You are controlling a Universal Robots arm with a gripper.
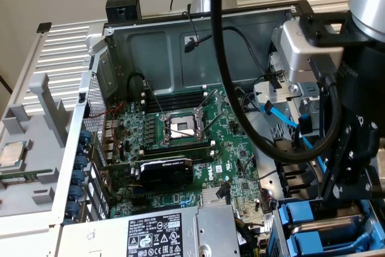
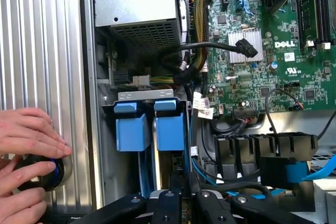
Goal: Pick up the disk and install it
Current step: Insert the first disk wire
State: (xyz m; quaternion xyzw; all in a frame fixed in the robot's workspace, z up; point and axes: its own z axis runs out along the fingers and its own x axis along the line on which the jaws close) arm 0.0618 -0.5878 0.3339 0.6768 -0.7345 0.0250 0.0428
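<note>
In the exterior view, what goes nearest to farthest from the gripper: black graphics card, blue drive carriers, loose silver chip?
From gripper:
1. blue drive carriers, just beneath it
2. black graphics card, mid-case
3. loose silver chip, exterior view's far left

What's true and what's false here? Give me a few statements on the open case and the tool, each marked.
1. The tool hangs over the CPU socket. False: the tool is at the drive bay, by the two blue carriers.
2. A person's hands lie over the ribbed metal panel. True.
3. The motherboard bears a DELL logo. True.
4. The expansion slots are all bare. False: a black graphics card is seated on the motherboard.
</note>
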